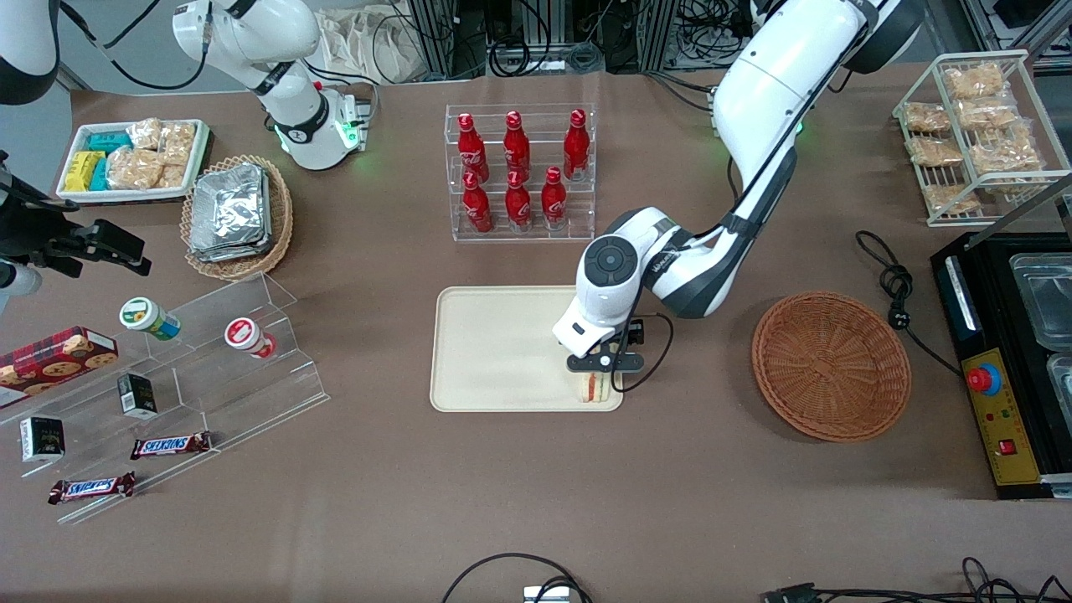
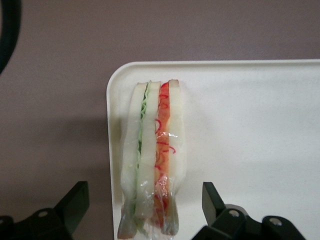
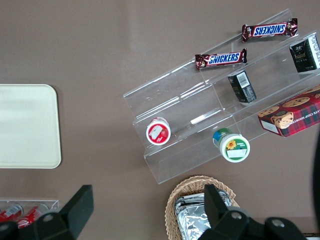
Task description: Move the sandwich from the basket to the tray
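Observation:
The wrapped sandwich stands on its edge on the cream tray, at the tray corner nearest the front camera on the working arm's side. My left gripper hovers directly over it, open, with a black finger on either side and a clear gap to the wrap. The reddish-brown wicker basket sits beside the tray toward the working arm's end, with nothing in it.
A clear rack of red bottles stands just past the tray, farther from the front camera. A black cable and a black machine lie near the basket. A tan basket of foil packets and acrylic steps stand toward the parked arm's end.

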Robot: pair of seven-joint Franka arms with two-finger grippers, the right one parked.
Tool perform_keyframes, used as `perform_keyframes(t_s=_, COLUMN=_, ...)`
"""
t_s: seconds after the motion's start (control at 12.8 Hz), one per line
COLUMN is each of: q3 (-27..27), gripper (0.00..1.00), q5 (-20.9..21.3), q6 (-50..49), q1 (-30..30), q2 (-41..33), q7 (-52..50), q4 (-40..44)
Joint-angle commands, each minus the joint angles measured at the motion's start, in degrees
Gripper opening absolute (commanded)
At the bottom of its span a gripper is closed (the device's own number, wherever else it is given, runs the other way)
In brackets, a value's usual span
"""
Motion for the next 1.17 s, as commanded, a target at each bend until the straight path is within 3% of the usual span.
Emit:
perform_keyframes(t_s=0.0, q3=2.8, gripper=1.00, q5=-0.2, q6=-0.1, q1=-0.5, q2=-4.3, q7=-0.2, q4=-0.6)
perform_keyframes(t_s=0.31, q3=7.4, gripper=1.00, q5=-5.3, q6=-2.3, q1=0.2, q2=-11.5, q7=4.3, q4=-0.7)
perform_keyframes(t_s=0.39, q3=9.4, gripper=1.00, q5=-7.9, q6=-4.6, q1=0.6, q2=-13.4, q7=10.3, q4=-0.6)
perform_keyframes(t_s=0.55, q3=13.1, gripper=1.00, q5=-17.5, q6=-10.5, q1=3.9, q2=-18.1, q7=19.1, q4=-0.6)
perform_keyframes(t_s=0.62, q3=15.2, gripper=1.00, q5=-18.9, q6=-14.8, q1=5.5, q2=-20.4, q7=22.9, q4=-0.4)
perform_keyframes(t_s=0.78, q3=18.0, gripper=1.00, q5=-18.8, q6=-23.3, q1=8.7, q2=-25.1, q7=31.0, q4=-0.2)
perform_keyframes(t_s=0.94, q3=18.3, gripper=1.00, q5=-18.5, q6=-29.4, q1=12.8, q2=-29.6, q7=33.0, q4=-0.8)
perform_keyframes(t_s=1.09, q3=17.8, gripper=1.00, q5=-18.5, q6=-31.3, q1=16.2, q2=-36.0, q7=36.8, q4=-6.4)
